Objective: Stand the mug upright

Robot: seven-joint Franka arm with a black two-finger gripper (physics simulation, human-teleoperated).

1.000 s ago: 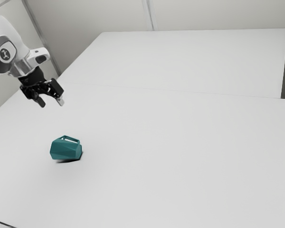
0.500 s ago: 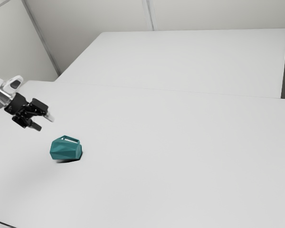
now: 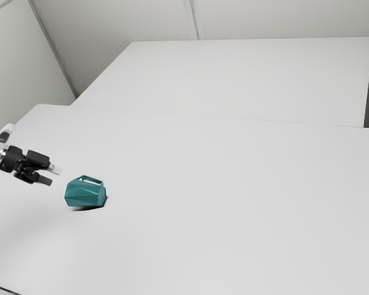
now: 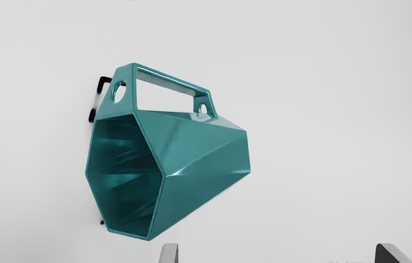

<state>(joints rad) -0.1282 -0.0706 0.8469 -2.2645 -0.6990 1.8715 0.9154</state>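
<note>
Black-bodied and low at the exterior view's left, my gripper [image 3: 51, 176] hangs beside the teal mug [image 3: 85, 193], with a small gap between them. The mug lies on its side on the white table, its handle raised along the upper side. In the wrist view the faceted mug [image 4: 198, 160] shows its open mouth and its handle, with a dark shadow behind it. The fingertips of my gripper [image 4: 277, 254] stand wide apart there, and nothing is held between them.
The white table [image 3: 234, 203] stretches toward the exterior view's right. Behind it is another pale flat surface [image 3: 252, 80], with light walls beyond. A dark thin line [image 3: 3, 288] crosses the lower left corner.
My hand has come down and toward the exterior view's left, then lower beside the mug, tilting from pointing downward to nearly level. The mug has stayed where it lay.
</note>
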